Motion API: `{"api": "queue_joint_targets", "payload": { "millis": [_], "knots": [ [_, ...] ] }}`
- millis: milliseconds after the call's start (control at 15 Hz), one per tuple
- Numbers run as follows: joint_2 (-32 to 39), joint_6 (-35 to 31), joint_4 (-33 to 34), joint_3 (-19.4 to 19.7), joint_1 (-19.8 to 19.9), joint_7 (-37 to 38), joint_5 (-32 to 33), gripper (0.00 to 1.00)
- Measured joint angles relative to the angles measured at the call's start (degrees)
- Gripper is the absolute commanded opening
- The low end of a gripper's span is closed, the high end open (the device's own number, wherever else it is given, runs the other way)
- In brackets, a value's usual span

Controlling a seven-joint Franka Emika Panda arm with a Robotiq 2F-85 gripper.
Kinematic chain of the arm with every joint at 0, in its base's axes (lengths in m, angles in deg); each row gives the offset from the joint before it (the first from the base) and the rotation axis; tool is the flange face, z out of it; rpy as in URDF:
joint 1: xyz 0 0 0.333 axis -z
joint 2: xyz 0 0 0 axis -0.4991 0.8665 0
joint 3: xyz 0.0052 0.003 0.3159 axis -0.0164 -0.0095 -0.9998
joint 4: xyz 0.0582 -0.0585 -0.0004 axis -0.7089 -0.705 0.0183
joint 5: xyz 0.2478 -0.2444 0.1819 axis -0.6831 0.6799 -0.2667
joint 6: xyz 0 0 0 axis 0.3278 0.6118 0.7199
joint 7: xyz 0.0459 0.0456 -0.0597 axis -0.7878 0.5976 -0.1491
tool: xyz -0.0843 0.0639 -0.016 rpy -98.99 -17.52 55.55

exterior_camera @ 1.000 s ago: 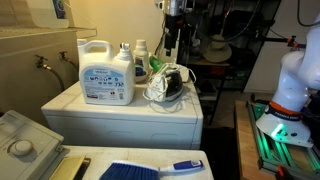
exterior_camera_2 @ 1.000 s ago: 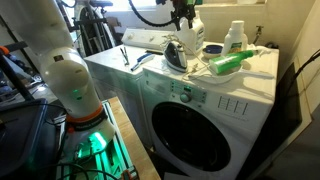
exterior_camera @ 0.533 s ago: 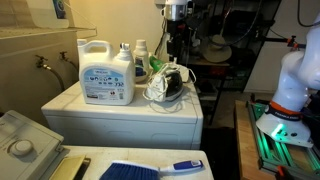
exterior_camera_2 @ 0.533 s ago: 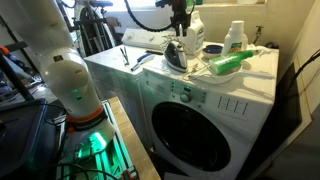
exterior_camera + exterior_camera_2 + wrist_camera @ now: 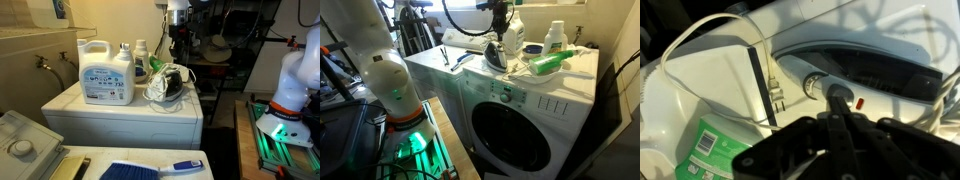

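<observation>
My gripper (image 5: 172,46) hangs over a white washing machine (image 5: 100,110), straight above a black and white clothes iron (image 5: 170,82). In the wrist view the two dark fingers are pressed together with nothing between them, and the gripper (image 5: 840,100) points down at the iron's (image 5: 870,60) handle end with its round knob. The iron's white cord and plug (image 5: 775,95) lie loose beside it. In an exterior view the gripper (image 5: 500,28) stays a short way above the iron (image 5: 501,53) without touching it.
A large white detergent jug (image 5: 106,72) and smaller bottles (image 5: 140,58) stand behind the iron. A green item (image 5: 548,62) lies near the washer's (image 5: 510,110) far corner. The arm's white base (image 5: 399,141) stands beside the machine. A blue brush (image 5: 150,168) lies on a near counter.
The jaws went from wide open to fully shut above the iron. The arm has moved down a little, and the iron and bottles have stayed in place.
</observation>
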Motion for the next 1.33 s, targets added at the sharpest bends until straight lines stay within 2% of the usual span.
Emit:
{"api": "queue_joint_targets", "payload": {
  "millis": [1333],
  "knots": [
    [1.6,-3.4,-1.6,1.0,1.0,-3.9,-4.2,0.00]
  ]
}}
